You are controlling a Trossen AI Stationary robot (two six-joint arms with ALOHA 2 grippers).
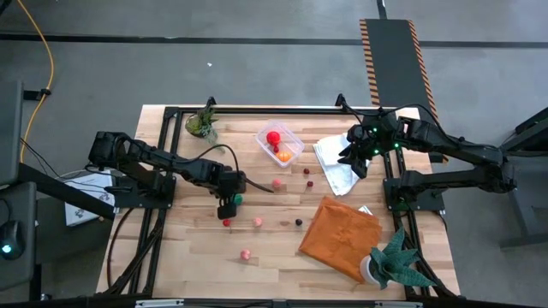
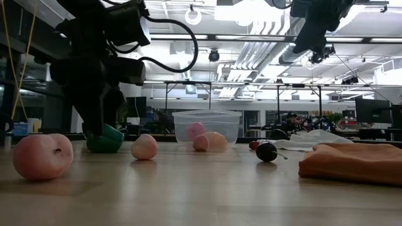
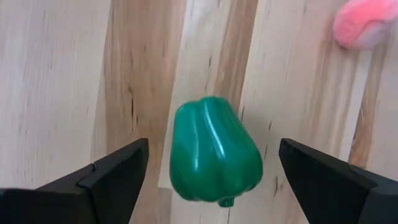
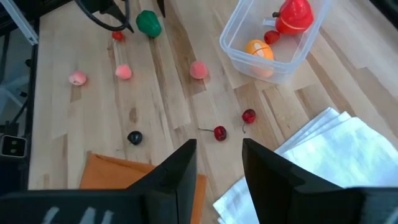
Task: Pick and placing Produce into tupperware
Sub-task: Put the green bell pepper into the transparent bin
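Produce incl. a glossy, lobed green pepper (image 3: 214, 150) on the pale wood-plank table (image 1: 197, 257), left of the tupperware (image 1: 280, 144), w/ left gripper (image 3: 211, 174) spread wide either side of it, not touching. Tupperware is clear, rounded-corner plastic, w/ red and orange pieces inside; small pink, red and dark pieces lie scattered near it. Right gripper (image 4: 219, 163) hangs right of the tupperware above white cloth (image 1: 336, 162), fingers partly apart, nothing between.
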